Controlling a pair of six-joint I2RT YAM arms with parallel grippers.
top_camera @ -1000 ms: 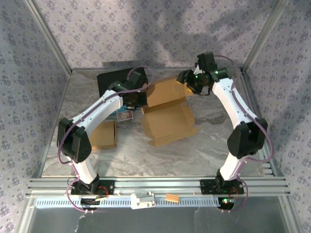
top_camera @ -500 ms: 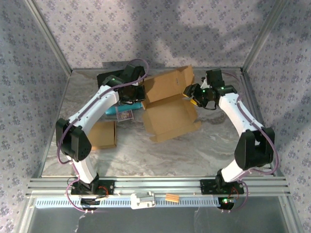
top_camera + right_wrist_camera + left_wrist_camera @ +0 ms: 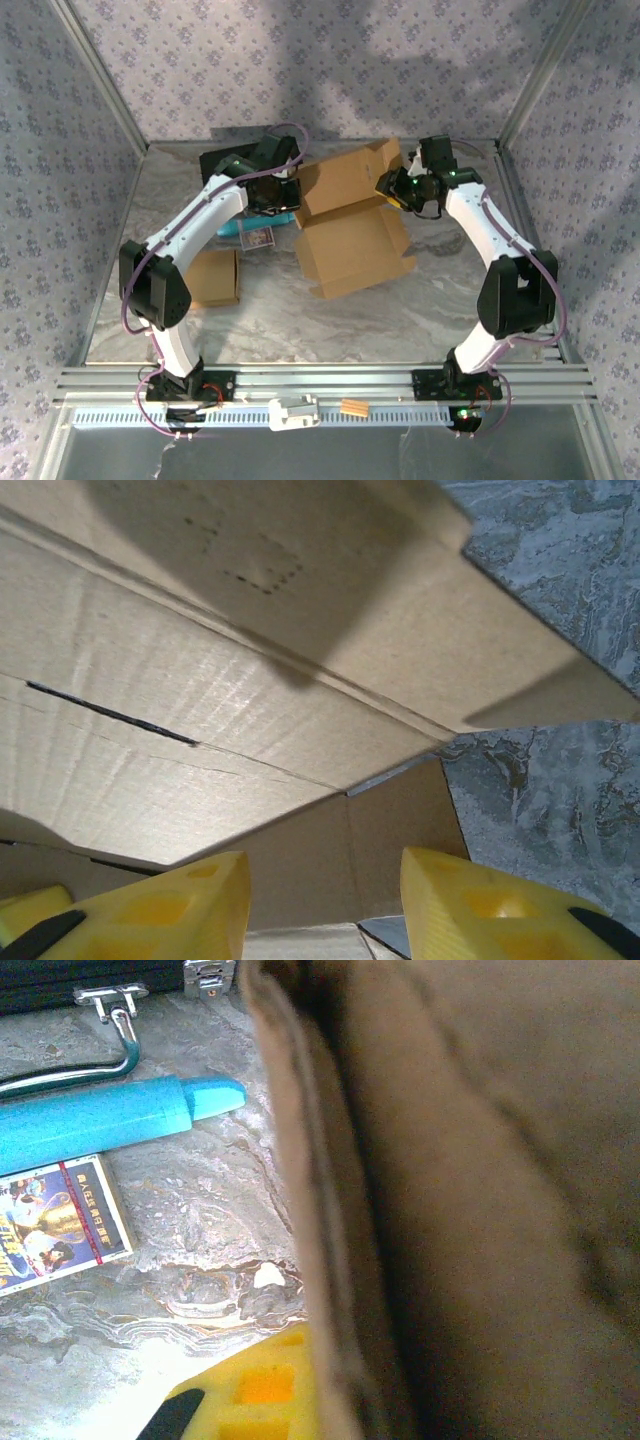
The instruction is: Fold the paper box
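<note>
Top external: paper box (image 3: pixel 350 225) between my end effectors, long axis front-back.
Left end effector (image 3: pixel 287 196): pinched shut on its left wall.
Right end effector (image 3: pixel 394 189): jaws apart, raised flap just ahead.

The top external camera sat above and behind my two bases, looking down and forward across the whole table (image 3: pixel 300 320) to its far edge. My left wrist camera was almost against the paper box (image 3: pixel 480 1210), facing along its wall to the tabletop, with my left finger (image 3: pixel 250 1400) at the bottom. My right wrist camera looked very closely past my right fingers (image 3: pixel 150 905) into the box's panels. All three shared the box; top and left wrist views also shared the card pack (image 3: pixel 55 1220).
</note>
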